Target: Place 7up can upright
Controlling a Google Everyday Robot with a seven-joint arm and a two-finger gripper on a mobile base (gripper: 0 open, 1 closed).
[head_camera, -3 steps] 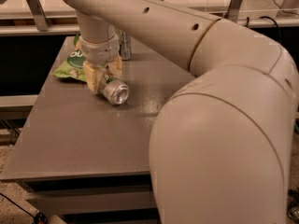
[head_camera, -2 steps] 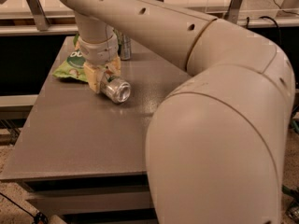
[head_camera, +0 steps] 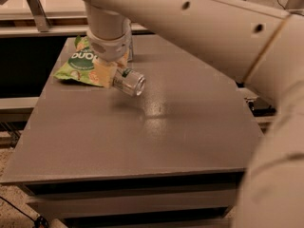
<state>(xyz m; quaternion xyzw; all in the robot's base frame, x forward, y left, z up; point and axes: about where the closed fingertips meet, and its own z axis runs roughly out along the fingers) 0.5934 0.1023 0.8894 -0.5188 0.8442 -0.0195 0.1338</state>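
The arm reaches in from the right, and the tool (head_camera: 113, 76) hangs over the far left part of the table (head_camera: 156, 141). Its yellowish fingers (head_camera: 102, 72) are closed around the can (head_camera: 130, 81). The can sticks out to the right of the tool, lying almost on its side. Its shiny end points right and a little downward. A soft shadow on the table below suggests the can is just clear of the surface, though that is not certain. Just behind and to the left lies a green snack bag (head_camera: 73, 65), very near the fingers.

The step in hand looks like the turning of a gripped can, with the setting down not yet done. The next move calls for a wrist rotation that brings the can's long axis vertical. After that comes a short descent onto bare table to the right of the bag, then a release that doesn't knock it over.
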